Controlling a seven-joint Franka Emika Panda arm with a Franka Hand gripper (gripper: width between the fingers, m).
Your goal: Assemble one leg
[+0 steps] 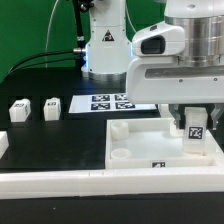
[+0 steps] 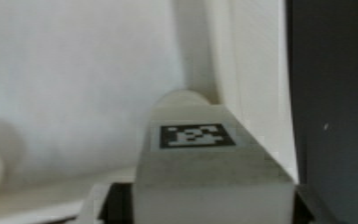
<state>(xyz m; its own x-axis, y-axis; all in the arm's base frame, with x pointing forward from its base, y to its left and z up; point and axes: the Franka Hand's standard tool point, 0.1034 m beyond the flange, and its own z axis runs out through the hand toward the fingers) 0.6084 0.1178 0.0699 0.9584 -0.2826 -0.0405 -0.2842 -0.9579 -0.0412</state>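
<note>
I see the large white square tray-like tabletop piece (image 1: 150, 142) lying near me on the black table (image 1: 40, 135), a round socket in its near left corner. My gripper (image 1: 194, 128) is closed on a small white plastic leg with a black-and-white marker (image 1: 195, 135), held upright over the tray's right side. Two more white legs (image 1: 19, 110) (image 1: 52, 107) lie far left. The flat white marker board (image 1: 112, 102) lies beyond. The wrist view alone shows the leg's tip (image 2: 194, 135) close against the tray's wall (image 2: 202, 45).
</note>
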